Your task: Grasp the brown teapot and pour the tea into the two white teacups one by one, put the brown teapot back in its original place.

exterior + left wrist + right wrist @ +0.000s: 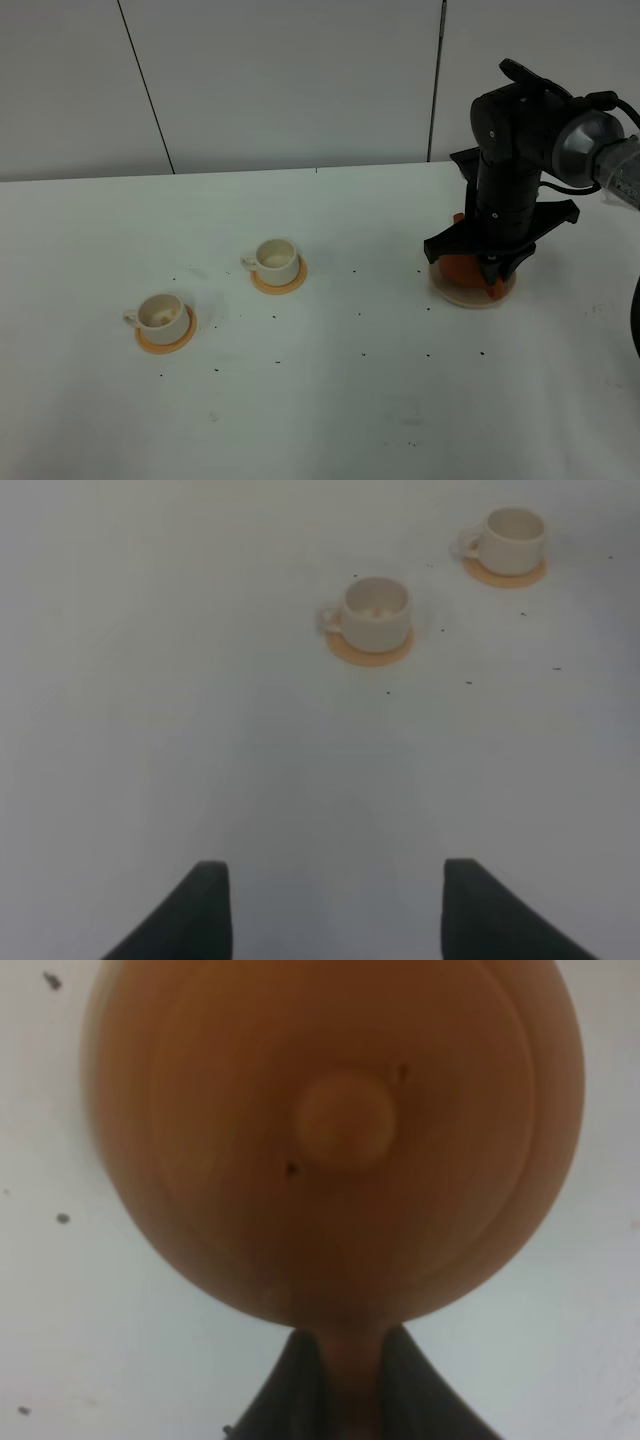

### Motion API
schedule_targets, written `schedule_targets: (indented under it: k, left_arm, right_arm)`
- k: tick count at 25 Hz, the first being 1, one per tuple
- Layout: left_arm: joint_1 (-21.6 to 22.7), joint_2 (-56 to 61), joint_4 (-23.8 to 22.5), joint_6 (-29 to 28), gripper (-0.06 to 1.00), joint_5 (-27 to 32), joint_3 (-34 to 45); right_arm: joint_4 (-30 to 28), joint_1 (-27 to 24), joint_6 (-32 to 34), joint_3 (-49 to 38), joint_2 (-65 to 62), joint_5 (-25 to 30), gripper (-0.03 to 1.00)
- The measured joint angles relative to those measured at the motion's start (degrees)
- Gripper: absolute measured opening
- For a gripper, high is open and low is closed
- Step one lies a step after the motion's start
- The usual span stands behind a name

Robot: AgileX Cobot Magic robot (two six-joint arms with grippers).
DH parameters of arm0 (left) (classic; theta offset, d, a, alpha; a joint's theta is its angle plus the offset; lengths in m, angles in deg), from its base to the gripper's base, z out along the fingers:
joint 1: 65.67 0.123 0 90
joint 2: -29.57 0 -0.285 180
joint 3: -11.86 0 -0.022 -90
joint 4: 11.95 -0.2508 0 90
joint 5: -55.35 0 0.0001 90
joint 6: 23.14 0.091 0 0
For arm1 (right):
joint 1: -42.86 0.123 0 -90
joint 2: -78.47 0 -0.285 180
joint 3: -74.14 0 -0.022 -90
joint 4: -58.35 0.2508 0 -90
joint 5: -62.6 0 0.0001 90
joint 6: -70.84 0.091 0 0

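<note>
Action on the right side of the white table: the brown teapot looks to be sitting on the pale round coaster, and the right arm is planted directly over it, its black wrist hiding most of the pot from the high camera. Only slivers of reddish clay peek out beneath the arm.

From the wrist view, it's a straight look down on the pot. The lid fills the picture, with the round knob near the middle. The right gripper has its two dark fingers pinched in on the loop handle, one on either side, jaws closed tight on it. That's a firm grip on the teapot.

Over on the left half, well apart from the pot, the two white teacups stand upright, each on its own little orange saucer. One cup sits nearer the front edge. The other cup is farther back and to the right of it. Both handles point away from the teapot. The insides look pale; any liquid in them can't be made out.

The left gripper hangs above bare table, jaws spread wide, nothing between them, with both cups ahead of it in its own camera. Small dark specks dot the tabletop.
</note>
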Motion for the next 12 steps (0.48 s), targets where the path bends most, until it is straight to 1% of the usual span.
schedule_targets:
  k: [12]
  left_arm:
    - [0.0,0.0,0.0,0.0,0.53,0.0,0.0]
  right_arm:
    - [-0.1,0.0,-0.1,0.5,0.0,-0.1,0.09]
